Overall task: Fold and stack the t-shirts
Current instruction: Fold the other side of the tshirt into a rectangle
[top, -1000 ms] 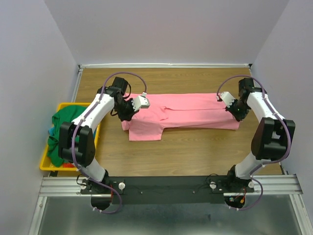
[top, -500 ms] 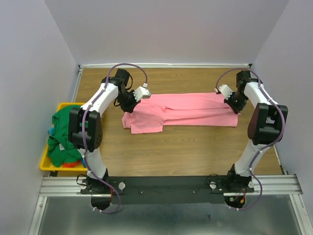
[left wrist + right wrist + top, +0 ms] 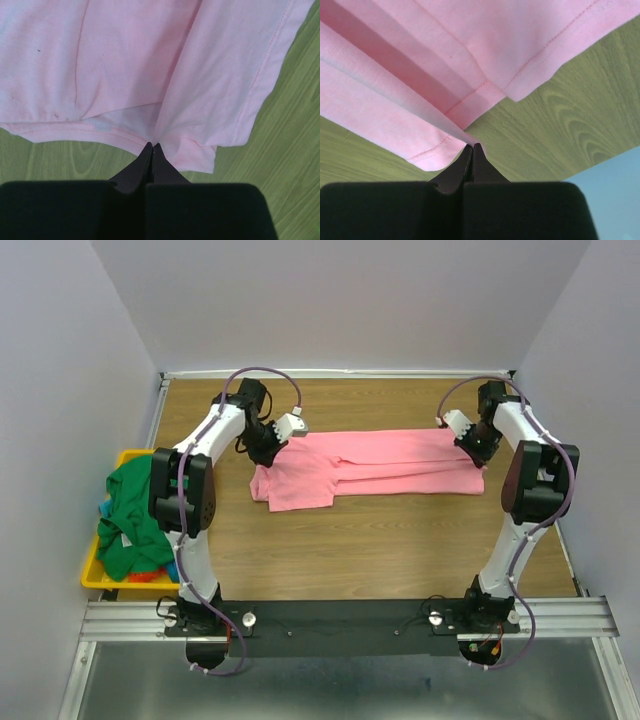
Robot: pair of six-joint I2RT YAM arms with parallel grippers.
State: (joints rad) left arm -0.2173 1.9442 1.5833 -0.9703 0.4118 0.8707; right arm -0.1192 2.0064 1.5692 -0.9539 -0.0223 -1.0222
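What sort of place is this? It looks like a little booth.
Most likely a robotics lab test booth: plain walls box in a wooden table, a left arm and a right arm are bolted to a metal rail, and a pink t-shirt lies between them.

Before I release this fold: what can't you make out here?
Top view: where each gripper meets the pink t-shirt, covered by the wrist housings.
Left wrist view: how much cloth the shut left gripper pinches, hidden inside its own tips; shirt cut off at the top edge.
Right wrist view: same for the shut right gripper; fold layers uncountable.
Top view: shirts beneath the green t-shirt in the yellow bin, covered by it.
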